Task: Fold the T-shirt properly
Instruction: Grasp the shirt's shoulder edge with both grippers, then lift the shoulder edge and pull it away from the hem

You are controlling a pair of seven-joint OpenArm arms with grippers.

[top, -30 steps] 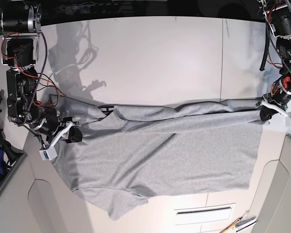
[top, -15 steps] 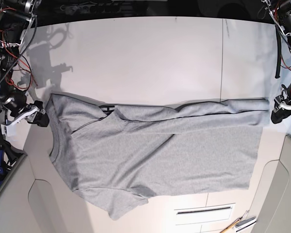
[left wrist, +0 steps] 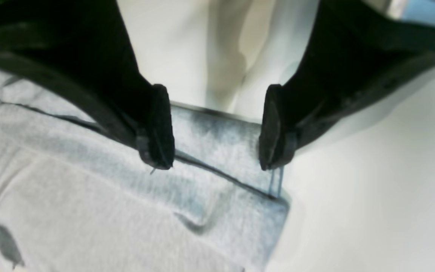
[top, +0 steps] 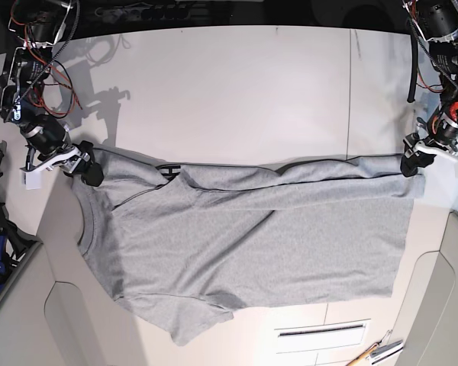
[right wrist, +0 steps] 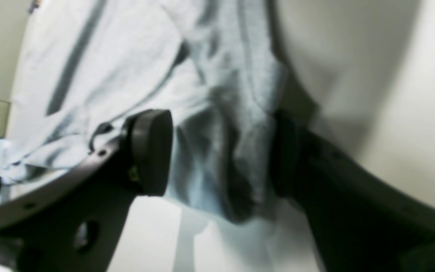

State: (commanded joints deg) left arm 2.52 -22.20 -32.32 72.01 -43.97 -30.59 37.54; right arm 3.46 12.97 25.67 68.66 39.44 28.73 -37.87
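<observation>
The grey T-shirt [top: 252, 236] lies spread plain side up on the white table [top: 252, 91], with a long fold along its far edge; no print shows. My left gripper [top: 411, 166] sits at the shirt's far right corner. In the left wrist view it [left wrist: 215, 158] is open, with the hem corner [left wrist: 232, 196] lying flat under and between the jaws. My right gripper [top: 88, 174] is at the shirt's far left corner. In the right wrist view it [right wrist: 219, 151] is open, with a bunched fold of cloth [right wrist: 221, 124] between the jaws.
A long slot [top: 320, 330] is set in the table front, and hand tools [top: 374, 352] lie at the bottom right edge. Beige panels [top: 443, 305] flank both lower corners. Red and black cables [top: 49, 72] hang by the right arm.
A second ago both grippers held the shirt pulled taut. They then let go and moved outward off the cloth. Now both have come back in over the two far corners.
</observation>
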